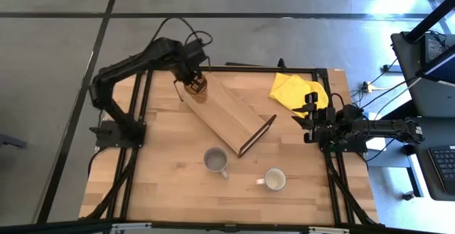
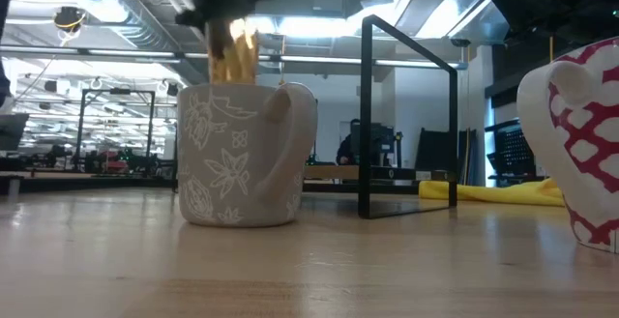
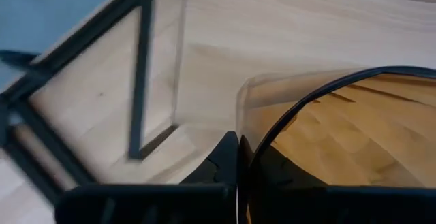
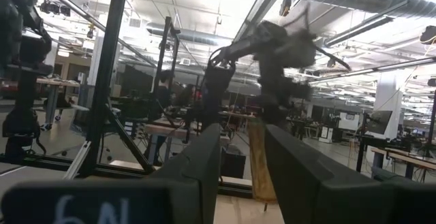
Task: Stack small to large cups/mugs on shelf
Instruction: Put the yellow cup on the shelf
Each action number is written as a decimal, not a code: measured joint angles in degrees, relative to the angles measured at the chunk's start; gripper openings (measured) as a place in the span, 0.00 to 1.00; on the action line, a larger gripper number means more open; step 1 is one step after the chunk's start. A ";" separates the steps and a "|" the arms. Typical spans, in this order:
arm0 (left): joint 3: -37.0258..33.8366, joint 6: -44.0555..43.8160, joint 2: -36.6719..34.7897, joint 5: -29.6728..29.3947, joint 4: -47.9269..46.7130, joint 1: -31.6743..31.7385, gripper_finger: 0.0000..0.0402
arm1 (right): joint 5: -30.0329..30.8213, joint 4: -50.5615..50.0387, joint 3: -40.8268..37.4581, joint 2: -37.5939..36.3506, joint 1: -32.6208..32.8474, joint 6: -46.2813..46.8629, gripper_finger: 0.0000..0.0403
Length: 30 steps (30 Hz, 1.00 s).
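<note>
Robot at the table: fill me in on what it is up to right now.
The left gripper holds the amber tumbler by its rim, over the far end of the shelf, which lies at an angle across the table. The grey mug and the white mug stand on the tabletop near the front, not on the shelf. The right gripper waits open at the table's right side, beside a yellow cloth.

The amber translucent tumbler (image 1: 197, 87) stands over the far end of the light-wood shelf board (image 1: 229, 113), which lies diagonally. Nearer, the grey handled mug (image 1: 215, 160) and white handled mug (image 1: 274, 180) stand upright.
</note>
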 joint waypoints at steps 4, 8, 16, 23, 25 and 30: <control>0.02 2.57 3.63 1.23 3.78 1.49 0.01 | -0.01 0.00 0.00 0.00 0.01 0.01 0.29; 0.02 5.39 6.75 0.98 3.71 3.19 0.01 | -0.01 -0.01 0.00 0.00 -0.01 0.02 0.29; 0.02 6.99 9.85 2.99 6.97 6.43 0.01 | -0.01 0.01 0.00 0.00 0.01 -0.01 0.29; 0.02 6.97 9.83 4.93 5.70 6.95 0.04 | 0.00 0.01 0.00 0.00 0.00 0.01 0.29; 0.00 6.97 9.83 4.98 4.71 6.95 0.06 | -0.01 0.00 0.00 0.00 0.01 0.00 0.29; -1.17 6.60 9.83 4.92 5.35 5.79 0.08 | -0.01 -0.01 0.00 0.00 0.00 -0.01 0.29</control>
